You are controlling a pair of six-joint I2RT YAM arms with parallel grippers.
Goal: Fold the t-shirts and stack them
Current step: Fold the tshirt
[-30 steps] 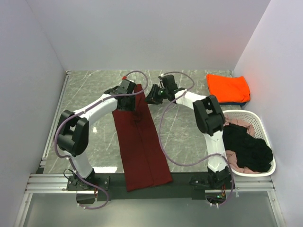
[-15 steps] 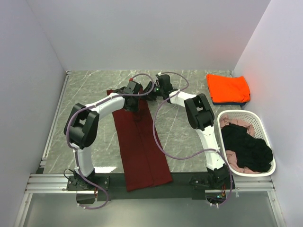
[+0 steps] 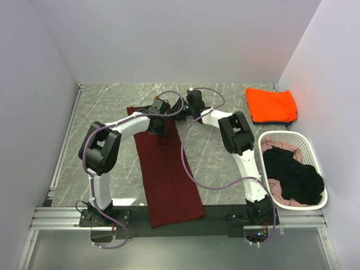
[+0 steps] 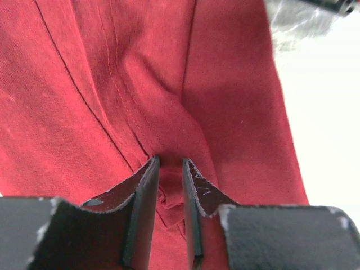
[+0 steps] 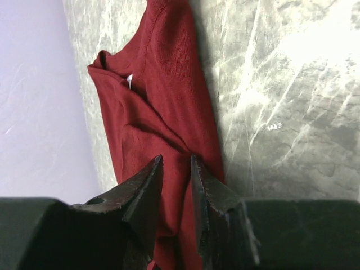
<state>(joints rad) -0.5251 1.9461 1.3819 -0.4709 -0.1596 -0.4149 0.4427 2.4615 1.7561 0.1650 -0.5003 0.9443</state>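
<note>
The dark maroon t-shirt (image 3: 169, 174) lies as a long strip down the middle of the table, its near end over the front edge. My left gripper (image 3: 163, 115) and right gripper (image 3: 179, 108) meet at its far end. In the left wrist view the gripper (image 4: 170, 162) is shut on a bunched fold of the maroon cloth (image 4: 140, 84). In the right wrist view the gripper (image 5: 176, 158) is shut on the maroon cloth (image 5: 163, 95) too, with the collar and its white label lying beyond. A folded bright orange t-shirt (image 3: 271, 104) lies on a dark blue one (image 3: 270, 120) at the back right.
A white perforated basket (image 3: 306, 147) at the right holds a black t-shirt (image 3: 293, 174) and a pale pink one (image 3: 284, 147). Grey walls close in the marble table (image 3: 107, 107) on three sides. Purple cables loop from both arms over the table.
Both grippers have closed in on each other at the shirt's far end. A flap of maroon cloth now lies spread to the left of the left gripper.
</note>
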